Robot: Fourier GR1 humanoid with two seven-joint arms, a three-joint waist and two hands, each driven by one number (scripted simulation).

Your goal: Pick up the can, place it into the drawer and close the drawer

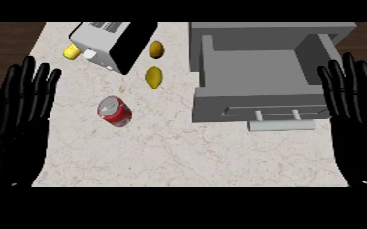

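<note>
A red can [114,110] with a silver top sits on the pale marbled counter [179,160], left of centre, where we see it from steeply above; nothing touches it. Just up and to its right lie two yellow lemons [153,77], one nearer the can, the other [156,49] farther back and beside a toaster [109,42], a grey-and-black appliance set at an angle near the counter's far left corner. A small yellow object [70,53] peeks out at the toaster's left side; we cannot tell what it is.

To the can's right, well apart from it, stands the grey drawer [254,107], pulled open toward us, its bare inside showing and a light handle bar [281,125] running along its front face.

Our left hand [25,107] shows at the view's left edge, fingers straight and spread, pointing up, holding nothing and resting clear of the can. Our right hand [347,104] shows at the right edge in the same wide, flat pose, fingers up, just beside the drawer's right end, with nothing in it.
</note>
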